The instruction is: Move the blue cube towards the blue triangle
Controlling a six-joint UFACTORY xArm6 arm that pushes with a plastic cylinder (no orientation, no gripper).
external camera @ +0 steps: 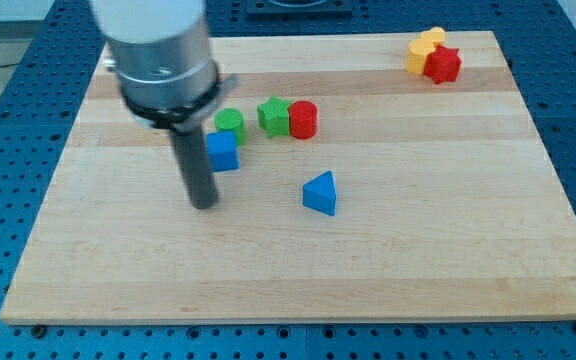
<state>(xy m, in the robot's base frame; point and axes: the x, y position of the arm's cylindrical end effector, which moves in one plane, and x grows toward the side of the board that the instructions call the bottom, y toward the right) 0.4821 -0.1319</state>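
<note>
The blue cube [223, 151] sits left of the board's middle, just below a green cylinder [230, 124]. The blue triangle [320, 193] lies to the cube's lower right, near the board's centre, with a gap of bare wood between them. My tip [204, 204] rests on the board just below and left of the blue cube, close to it; the rod's shaft partly hides the cube's left edge. I cannot tell whether the rod touches the cube.
A green star-like block [274, 116] and a red cylinder [303, 119] sit side by side to the right of the green cylinder. A yellow block [424, 50] and a red star-like block [443, 65] touch at the view's top right corner of the wooden board [448, 230].
</note>
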